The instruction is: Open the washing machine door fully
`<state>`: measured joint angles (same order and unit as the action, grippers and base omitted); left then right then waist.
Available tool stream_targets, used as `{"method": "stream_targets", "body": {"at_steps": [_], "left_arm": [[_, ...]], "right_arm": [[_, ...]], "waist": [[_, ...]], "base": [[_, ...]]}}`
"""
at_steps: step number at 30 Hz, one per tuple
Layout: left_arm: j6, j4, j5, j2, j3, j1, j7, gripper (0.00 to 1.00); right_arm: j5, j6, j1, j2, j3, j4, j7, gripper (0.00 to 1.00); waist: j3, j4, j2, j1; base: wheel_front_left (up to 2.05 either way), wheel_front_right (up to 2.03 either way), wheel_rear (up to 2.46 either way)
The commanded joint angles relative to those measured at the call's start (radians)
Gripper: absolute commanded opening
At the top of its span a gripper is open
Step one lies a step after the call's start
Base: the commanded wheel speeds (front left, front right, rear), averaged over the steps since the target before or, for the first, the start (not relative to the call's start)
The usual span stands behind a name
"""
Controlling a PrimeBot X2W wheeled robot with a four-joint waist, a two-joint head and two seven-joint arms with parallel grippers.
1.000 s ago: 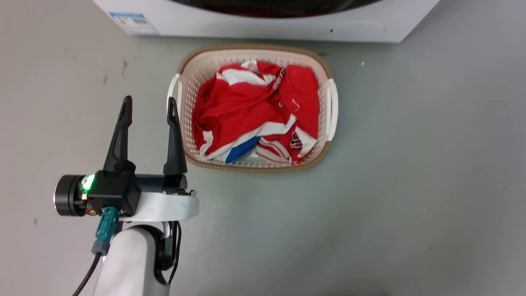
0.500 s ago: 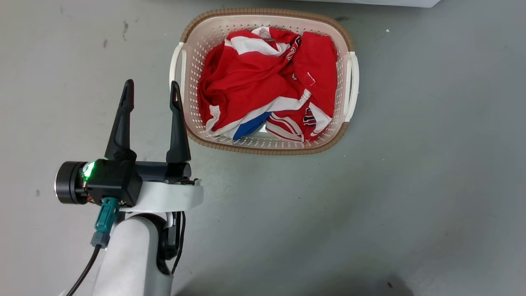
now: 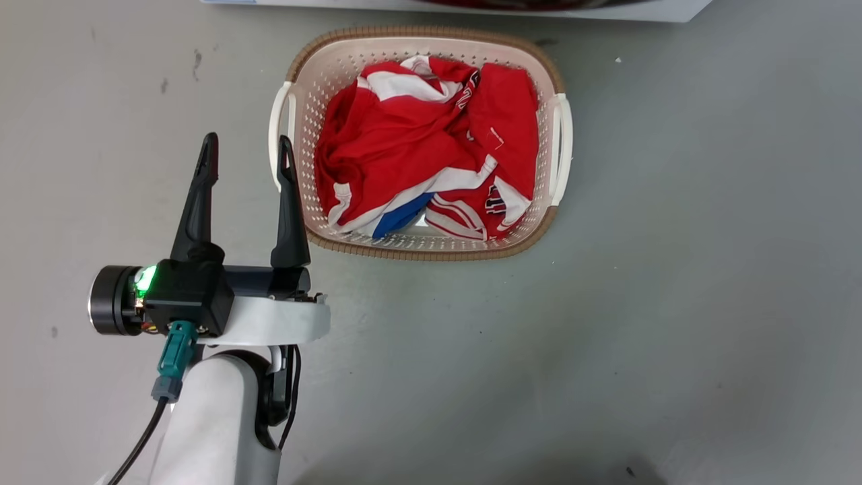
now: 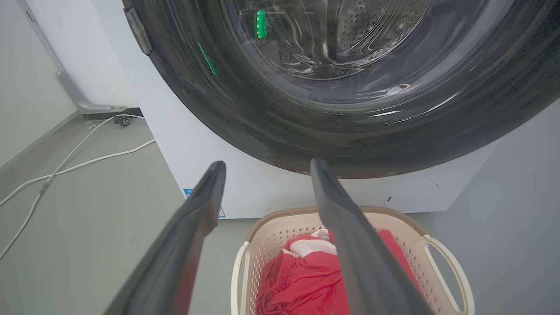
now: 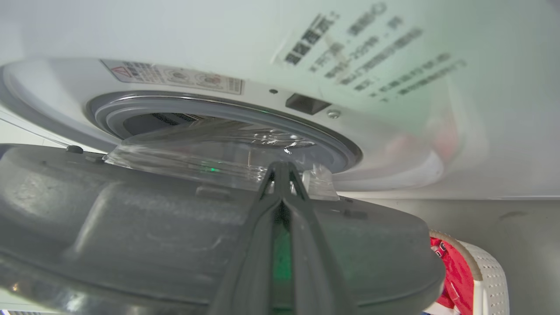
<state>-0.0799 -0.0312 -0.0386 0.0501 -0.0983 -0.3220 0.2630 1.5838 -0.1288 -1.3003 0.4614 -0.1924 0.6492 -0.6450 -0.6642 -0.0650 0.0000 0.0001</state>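
View shifted — left end effector [image 3: 248,141] spread, empty, right end effector [image 5: 280,169] closed, grip unclear

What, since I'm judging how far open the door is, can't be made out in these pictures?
Head view: the washing machine is cut off by the top edge.
Left wrist view: the washing machine door runs past the top edge.
Right wrist view: whether the right gripper touches the door is unclear; the printed text is blurred.

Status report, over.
Left gripper open, free. Right gripper shut, at inner side of washing machine door. Door ajar, not fully open. Laundry basket on floor beneath.
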Motion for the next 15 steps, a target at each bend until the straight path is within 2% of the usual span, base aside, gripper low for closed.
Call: {"method": "stream_targets", "body": {"at_steps": [1,9,15], "left_arm": [[0.0,0.003,0.005,0.0,0.004,0.009,0.003,1.0],[0.008,0.011,0.014,0.0,0.014,0.033,0.003,1.0],[0.007,0.014,0.01,0.0,0.013,0.055,0.003,1.0]], "right_arm": [[0.0,-0.004,0.034,-0.053,-0.038,-0.035,-0.028,0.0],[0.018,-0.004,0.17,-0.042,-0.059,-0.151,-0.066,0.0],[0.033,-0.003,0.288,-0.011,-0.065,-0.238,-0.088,0.0]], "waist": [[0.014,0.008,0.0,-0.0001],[0.073,0.023,0.0,-0.0001],[0.12,0.027,0.0,-0.0001]], "base": [[0.0,0.0,0.0],[0.0,0.0,0.0],[0.0,0.0,0.0]]}}
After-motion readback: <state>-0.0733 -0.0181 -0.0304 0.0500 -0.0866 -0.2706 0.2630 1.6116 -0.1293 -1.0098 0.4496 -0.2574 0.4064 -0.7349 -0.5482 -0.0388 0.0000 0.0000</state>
